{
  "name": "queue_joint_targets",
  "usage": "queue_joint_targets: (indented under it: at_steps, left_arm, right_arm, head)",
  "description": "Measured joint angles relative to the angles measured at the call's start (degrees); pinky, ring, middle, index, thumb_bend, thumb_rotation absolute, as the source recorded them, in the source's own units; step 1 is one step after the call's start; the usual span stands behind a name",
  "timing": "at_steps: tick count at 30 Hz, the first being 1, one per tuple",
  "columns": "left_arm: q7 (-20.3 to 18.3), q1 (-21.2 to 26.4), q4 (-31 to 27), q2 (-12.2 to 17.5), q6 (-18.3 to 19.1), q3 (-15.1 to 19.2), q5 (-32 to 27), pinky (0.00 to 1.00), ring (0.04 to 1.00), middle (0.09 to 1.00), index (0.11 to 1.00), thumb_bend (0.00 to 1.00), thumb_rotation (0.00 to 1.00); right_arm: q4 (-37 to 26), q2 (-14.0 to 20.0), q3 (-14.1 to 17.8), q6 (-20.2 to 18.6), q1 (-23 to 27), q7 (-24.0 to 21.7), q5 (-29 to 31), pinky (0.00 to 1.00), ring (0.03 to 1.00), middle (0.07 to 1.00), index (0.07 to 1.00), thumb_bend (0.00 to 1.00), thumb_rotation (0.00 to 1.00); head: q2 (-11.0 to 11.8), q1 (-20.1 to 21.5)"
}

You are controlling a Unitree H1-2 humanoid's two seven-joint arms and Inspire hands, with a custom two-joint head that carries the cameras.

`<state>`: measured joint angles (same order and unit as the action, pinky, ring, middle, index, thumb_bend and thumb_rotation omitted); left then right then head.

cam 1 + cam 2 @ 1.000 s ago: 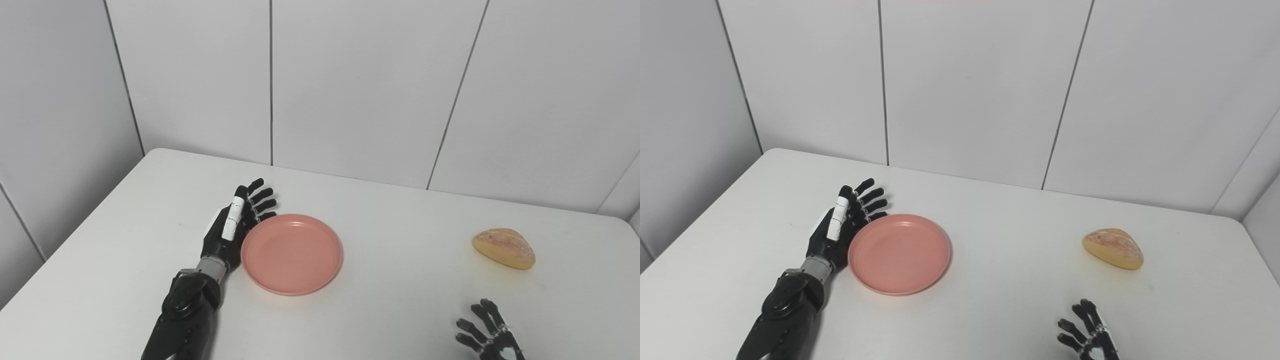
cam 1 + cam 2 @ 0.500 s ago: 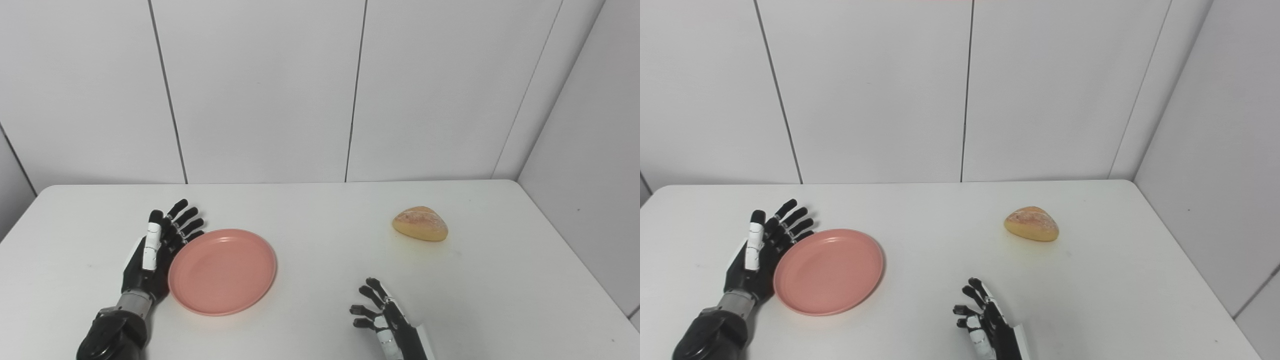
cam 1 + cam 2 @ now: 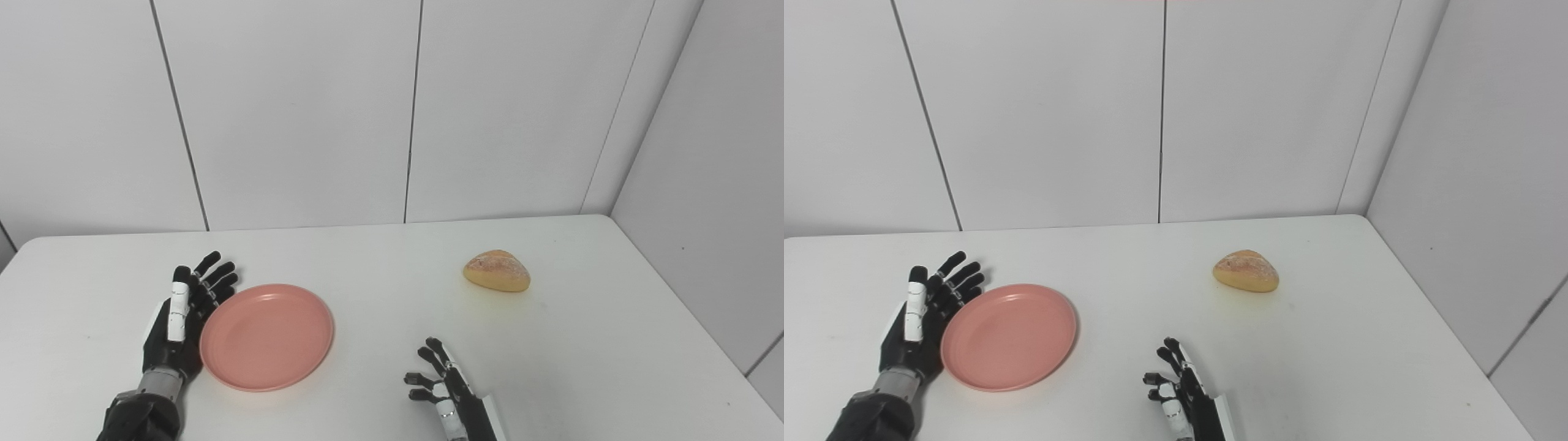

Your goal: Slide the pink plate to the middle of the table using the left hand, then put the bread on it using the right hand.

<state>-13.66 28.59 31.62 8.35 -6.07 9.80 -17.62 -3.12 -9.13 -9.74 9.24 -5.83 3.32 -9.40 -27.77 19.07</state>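
A round pink plate [image 3: 266, 335] lies flat on the white table [image 3: 380, 263], left of the middle. My left hand [image 3: 182, 318] is open, fingers spread and edge-on, right against the plate's left rim. A golden bread roll [image 3: 497, 271] lies at the right, apart from both hands. My right hand [image 3: 450, 392] is open and empty near the front edge, well short of the bread. The same scene shows in the right eye view: the plate [image 3: 1008, 335], the bread [image 3: 1246, 271], my left hand [image 3: 920, 318], my right hand [image 3: 1182, 392].
White panelled walls close off the back and right side of the table. The table's right edge [image 3: 686, 300] runs diagonally towards the front. Bare table surface lies between the plate and the bread.
The camera has swung right, so the whole picture shifted left. My right hand has risen further into view at the front. My left hand stays against the plate's left rim.
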Motion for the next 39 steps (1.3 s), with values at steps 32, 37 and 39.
queue_joint_targets:
  at_steps: [32,37,39]
  left_arm:
    - [6.55,-6.56,-13.02,-8.05,4.14,-3.21,3.24,0.95,0.860,0.834,0.780,0.89,0.86]
    - [6.90,-6.54,-13.08,-8.15,4.22,-3.21,3.28,0.94,0.850,0.826,0.774,0.89,0.87]
    - [6.90,-6.53,-13.07,-8.12,4.22,-3.18,3.30,0.94,0.848,0.825,0.772,0.89,0.86]
  right_arm:
    - [-2.39,1.38,-0.28,-2.59,0.11,-1.50,2.63,0.70,0.754,0.900,0.938,0.64,0.98]
    - [-2.81,1.68,-0.28,-2.66,-0.06,-1.39,1.83,0.68,0.754,0.891,0.923,0.66,0.97]
    - [-3.12,1.79,-0.22,-2.70,-0.13,-1.32,1.15,0.68,0.749,0.885,0.921,0.68,0.98]
  head:
    - [-1.23,-6.24]
    - [-1.32,-5.80]
    - [-1.32,-5.80]
